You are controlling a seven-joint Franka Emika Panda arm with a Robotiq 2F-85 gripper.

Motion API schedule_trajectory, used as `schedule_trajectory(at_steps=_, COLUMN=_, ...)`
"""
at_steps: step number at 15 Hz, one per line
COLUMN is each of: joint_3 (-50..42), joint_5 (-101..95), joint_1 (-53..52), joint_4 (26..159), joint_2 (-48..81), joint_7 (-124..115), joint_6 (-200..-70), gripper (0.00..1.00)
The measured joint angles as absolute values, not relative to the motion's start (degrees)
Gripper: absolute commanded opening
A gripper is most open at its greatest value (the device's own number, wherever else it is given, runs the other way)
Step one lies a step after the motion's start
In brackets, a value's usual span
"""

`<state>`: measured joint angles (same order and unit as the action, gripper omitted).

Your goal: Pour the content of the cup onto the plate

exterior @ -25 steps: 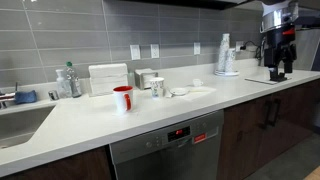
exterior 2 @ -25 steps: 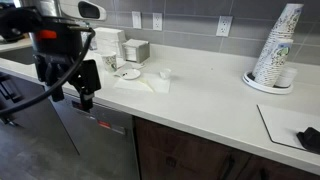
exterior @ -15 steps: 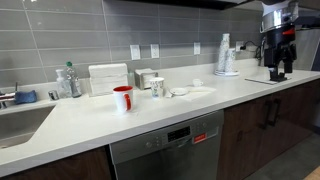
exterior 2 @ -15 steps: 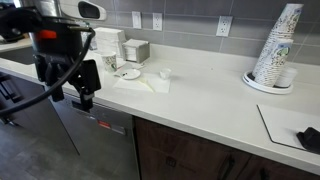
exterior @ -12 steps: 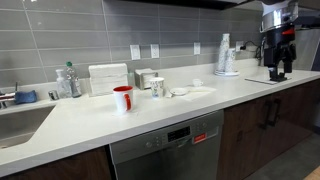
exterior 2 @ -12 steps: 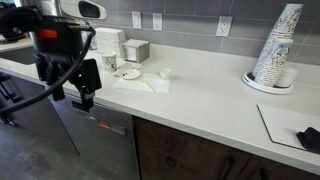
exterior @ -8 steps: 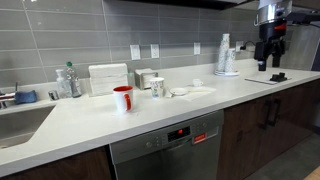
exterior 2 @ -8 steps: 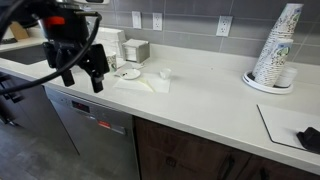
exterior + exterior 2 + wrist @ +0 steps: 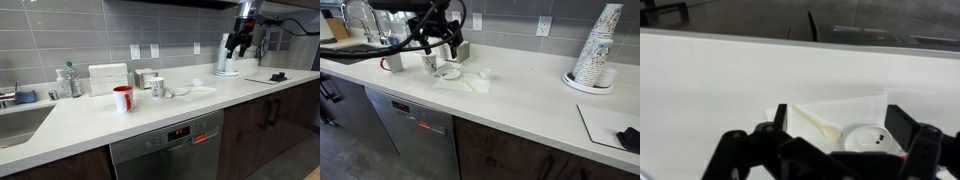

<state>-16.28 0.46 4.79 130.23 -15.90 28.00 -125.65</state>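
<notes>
A small white plate [image 9: 180, 92] sits on the counter by a white napkin [image 9: 200, 92]; it also shows in an exterior view [image 9: 449, 72]. A white mug with a red inside and handle and a patterned paper cup stand beside it, also seen in an exterior view: mug, paper cup. My gripper [image 9: 447, 42] hangs open and empty above the counter, to the right of the paper cup and plate, seen high up in an exterior view [image 9: 237, 45]. In the wrist view the open jaws [image 9: 845, 125] frame the plate [image 9: 868, 138], the napkin [image 9: 835, 108] and a pale spoon [image 9: 818, 122].
A stack of paper cups on a tray [image 9: 595, 50] stands at the back. A small white object [image 9: 485, 73] lies by the napkin. A napkin dispenser [image 9: 107, 78], bottles [image 9: 68, 80] and a sink [image 9: 20, 120] are along the counter. A dishwasher [image 9: 165, 145] sits below the edge.
The arm has swung from in front of the counter to over the counter, and now hangs to the right of the paper cup and plate. The cups and plate have not moved.
</notes>
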Motion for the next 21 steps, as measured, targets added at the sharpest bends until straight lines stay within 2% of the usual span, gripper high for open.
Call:
schedule_trajectory(at_steps=6, joint_3=-16.0, joint_5=10.7, joint_1=4.7, joint_4=118.9, joint_2=-0.8, joint_7=36.1, joint_6=-133.9, gripper=1.0)
schedule_trajectory(at_steps=12, joint_3=-11.7, joint_5=18.2, joint_1=8.9, joint_4=110.3, joint_2=12.3, joint_7=42.2, joint_6=-138.1, gripper=1.0)
schedule_trajectory(at_steps=21, joint_3=-10.0, joint_5=18.7, joint_1=10.6, joint_4=107.9, joint_2=14.5, joint_7=41.9, joint_6=-138.1, gripper=1.0)
